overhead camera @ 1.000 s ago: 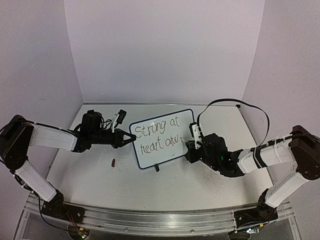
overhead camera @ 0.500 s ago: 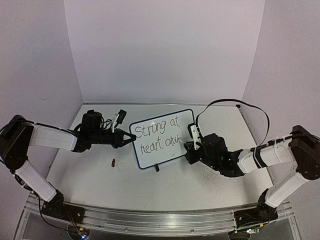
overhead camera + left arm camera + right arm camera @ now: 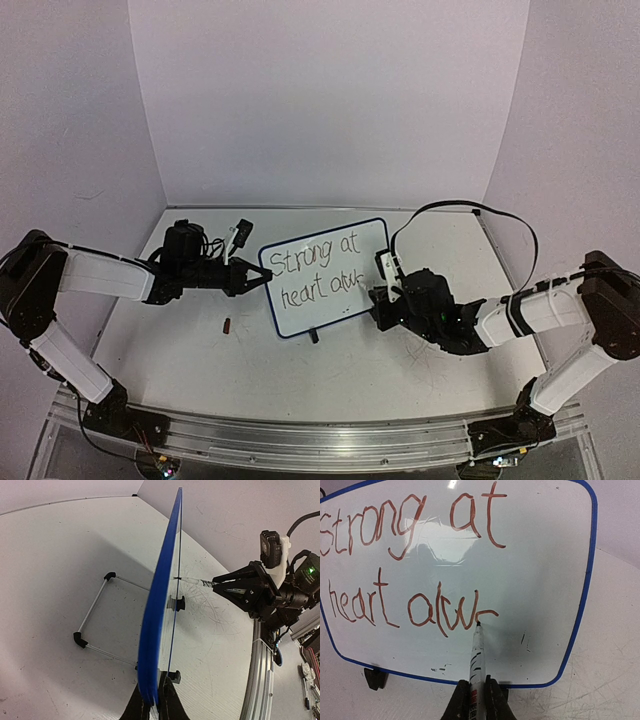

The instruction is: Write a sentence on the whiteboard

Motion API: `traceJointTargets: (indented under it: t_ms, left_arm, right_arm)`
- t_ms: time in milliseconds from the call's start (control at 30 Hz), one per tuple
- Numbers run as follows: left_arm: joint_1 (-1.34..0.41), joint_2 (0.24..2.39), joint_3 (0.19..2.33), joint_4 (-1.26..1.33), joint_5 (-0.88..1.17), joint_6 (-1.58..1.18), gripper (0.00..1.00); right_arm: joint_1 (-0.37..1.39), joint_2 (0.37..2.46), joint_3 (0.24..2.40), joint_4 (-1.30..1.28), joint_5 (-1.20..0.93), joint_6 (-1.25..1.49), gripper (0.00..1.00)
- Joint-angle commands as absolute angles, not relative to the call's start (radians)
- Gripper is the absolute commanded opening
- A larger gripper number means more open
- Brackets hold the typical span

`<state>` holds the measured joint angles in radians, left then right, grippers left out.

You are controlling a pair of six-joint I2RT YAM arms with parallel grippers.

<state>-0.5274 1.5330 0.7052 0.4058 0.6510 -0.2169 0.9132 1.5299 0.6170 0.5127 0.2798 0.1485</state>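
The whiteboard (image 3: 312, 310), blue-rimmed, stands tilted on the table's middle. My left gripper (image 3: 262, 278) is shut on its left edge; the left wrist view shows the whiteboard (image 3: 160, 605) edge-on, pinched between the left gripper's (image 3: 152, 692) fingers. The sentence (image 3: 315, 268) reads "Strong at" over "heart alw", with a fresh hooked stroke after the w. My right gripper (image 3: 477, 685) is shut on a white marker (image 3: 477, 655). The marker's tip touches the whiteboard (image 3: 540, 570) at the end of the sentence (image 3: 382, 597). From above, the right gripper (image 3: 378, 300) sits at the board's lower right.
A small dark red thing (image 3: 228, 324) lies on the table left of the board's foot. A wire stand (image 3: 95, 612) props the board from behind. Black clip feet (image 3: 375, 677) hold its lower rim. The right arm's cable (image 3: 470, 208) loops above. A metal rail (image 3: 320, 440) runs along the near edge.
The marker has drawn another stroke after "alw", and the right gripper has shifted slightly with it. The left arm and the board have stayed still.
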Motion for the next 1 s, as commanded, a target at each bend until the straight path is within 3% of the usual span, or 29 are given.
traceJointTargets:
  t_ms: [0,967]
  left_arm:
    - [-0.514,1.532,0.717,0.337,0.533,-0.151,0.00]
    - [-0.514,1.533,0.715,0.336,0.531,-0.146,0.00]
  right_arm:
    - [0.908,1.521,0.637,0.488,0.353,0.164,0.00]
    - [0.896,1.531,0.655,0.526,0.338,0.161,0.00]
